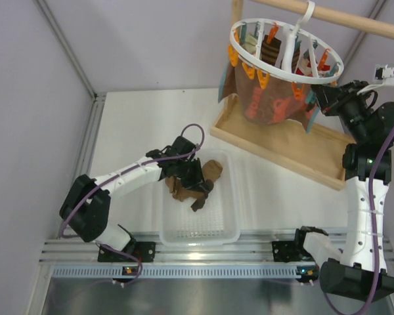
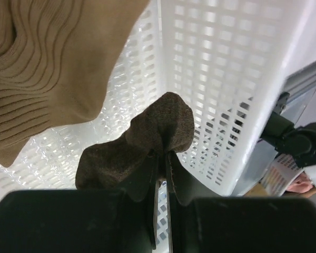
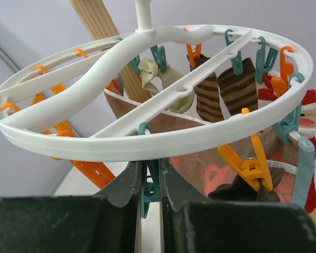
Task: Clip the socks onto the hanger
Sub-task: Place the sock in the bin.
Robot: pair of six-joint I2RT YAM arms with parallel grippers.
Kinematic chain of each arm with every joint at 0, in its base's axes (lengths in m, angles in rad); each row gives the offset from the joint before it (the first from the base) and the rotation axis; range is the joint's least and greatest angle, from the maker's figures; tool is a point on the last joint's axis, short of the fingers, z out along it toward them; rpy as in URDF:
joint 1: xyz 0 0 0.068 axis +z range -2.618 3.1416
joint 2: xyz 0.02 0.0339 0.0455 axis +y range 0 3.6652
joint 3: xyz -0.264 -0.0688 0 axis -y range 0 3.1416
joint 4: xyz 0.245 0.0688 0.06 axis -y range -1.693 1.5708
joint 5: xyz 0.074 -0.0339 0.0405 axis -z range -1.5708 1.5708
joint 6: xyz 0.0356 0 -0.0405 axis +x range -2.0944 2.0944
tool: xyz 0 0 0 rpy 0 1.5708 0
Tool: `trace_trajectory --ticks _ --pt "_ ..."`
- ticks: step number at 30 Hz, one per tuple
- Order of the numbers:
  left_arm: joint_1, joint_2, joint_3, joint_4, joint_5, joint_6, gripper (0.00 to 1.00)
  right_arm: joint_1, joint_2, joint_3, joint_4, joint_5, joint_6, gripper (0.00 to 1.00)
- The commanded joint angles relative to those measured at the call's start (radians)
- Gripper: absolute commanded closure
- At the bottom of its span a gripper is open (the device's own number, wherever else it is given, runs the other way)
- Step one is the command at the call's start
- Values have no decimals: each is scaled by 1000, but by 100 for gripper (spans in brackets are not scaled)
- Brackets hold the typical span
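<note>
My left gripper point(image 1: 196, 186) is inside the white basket point(image 1: 231, 213), shut on a dark brown sock point(image 2: 147, 150) that bunches at its fingertips. A light tan sock point(image 2: 52, 68) lies beside it, also visible from above point(image 1: 213, 170). The white round hanger point(image 1: 285, 49) hangs from the wooden rod, with orange and teal pegs. My right gripper point(image 1: 317, 98) is at the hanger's near rim, shut on a teal peg point(image 3: 151, 184) under the white ring point(image 3: 147, 142). Striped brown socks point(image 3: 221, 95) and a cream sock point(image 3: 163, 79) hang on far pegs.
A reddish-brown printed cloth point(image 1: 269, 102) hangs under the hanger over the wooden frame's base point(image 1: 295, 147). The wooden rod point(image 1: 354, 20) crosses the top right. The basket's perforated wall point(image 2: 237, 79) stands close to my left gripper.
</note>
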Motion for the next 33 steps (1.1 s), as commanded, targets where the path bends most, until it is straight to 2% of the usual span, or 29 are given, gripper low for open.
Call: trace_trajectory --ticks 1,3,6,7,10,11,13,14,15,16,17,19,20,22,23,24,25,26,28,29,33 --pt "-6 45 -11 36 -6 -152 100 -6 18 -18 -60 8 1 100" --pt "-5 107 1 50 12 -181 100 -5 23 -12 -66 8 0 100" --pt "0 162 30 101 29 -213 88 -6 21 -9 -75 12 -12 100" --pt "0 167 51 113 32 -213 75 -5 20 -6 -75 11 -16 100" --pt "0 159 119 141 58 -138 65 -6 21 0 -86 12 -29 100" --pt "-2 141 139 136 63 -32 61 -6 20 0 -86 11 -32 100" --pt "-2 125 214 104 112 121 59 -6 20 0 -86 11 -32 100" --pt "0 110 240 56 133 296 51 -6 21 0 -84 11 -32 100" --pt "-2 102 280 38 155 380 49 -6 21 -1 -83 9 -34 100" --pt "0 83 294 25 238 475 41 -6 21 -4 -80 9 -32 100" --pt "-5 70 318 -38 280 675 8 -6 20 -4 -78 8 -29 100" --pt "-15 35 318 -74 296 800 7 -6 21 -7 -75 9 -29 100" --pt "-27 30 326 -103 288 953 9 -6 23 -7 -75 9 -29 100" --pt "-37 15 328 -216 301 1110 11 -6 20 -7 -75 9 -29 100" --pt "-52 7 326 -253 296 1285 13 -8 21 -7 -75 9 -29 100" --pt "-55 -3 302 -311 310 1377 16 -6 21 -7 -75 8 -31 100" --pt "-64 -23 276 -348 336 1580 19 -8 23 -11 -73 8 -28 100" --pt "-77 -34 275 -389 337 1685 19 -6 21 -12 -72 6 -28 100" --pt "-112 -71 198 -419 337 1866 23 -6 28 -15 -70 5 -25 100" --pt "-147 -82 141 -408 309 2005 25 -6 28 -17 -66 5 -23 100" --pt "-204 -79 52 -306 270 2184 38 -6 29 -20 -69 9 -29 100"
